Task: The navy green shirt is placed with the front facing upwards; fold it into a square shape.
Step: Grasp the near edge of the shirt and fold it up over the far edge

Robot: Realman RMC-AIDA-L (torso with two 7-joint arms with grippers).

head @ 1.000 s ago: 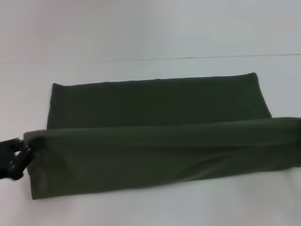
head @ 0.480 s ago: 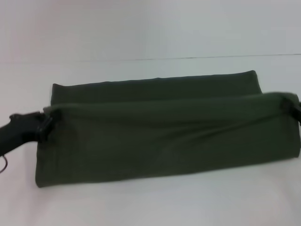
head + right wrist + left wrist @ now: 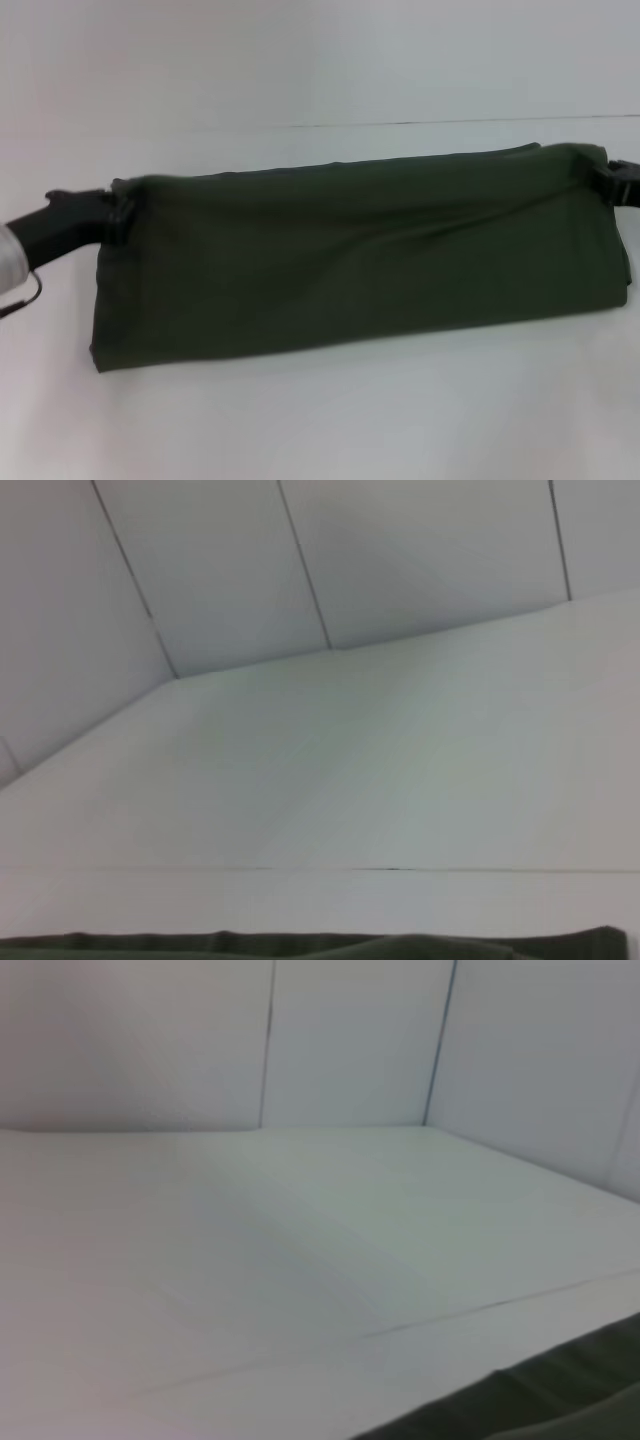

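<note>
Overhead, both grippers — left gripper (image 3: 118,212), right gripper (image 3: 606,180) — pinch shirt (image 3: 350,260) corners.

White tabletop (image 3: 320,420); pale panelled walls (image 3: 400,560) behind, seemingly evenly lit.

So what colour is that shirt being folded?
Plain dark olive green; no print is showing on the navy green shirt right now. The head view shows it best.

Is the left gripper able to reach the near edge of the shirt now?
Probably not at once: the left gripper grips the shirt at its far left corner. It must release first; otherwise nothing blocks the way.
</note>
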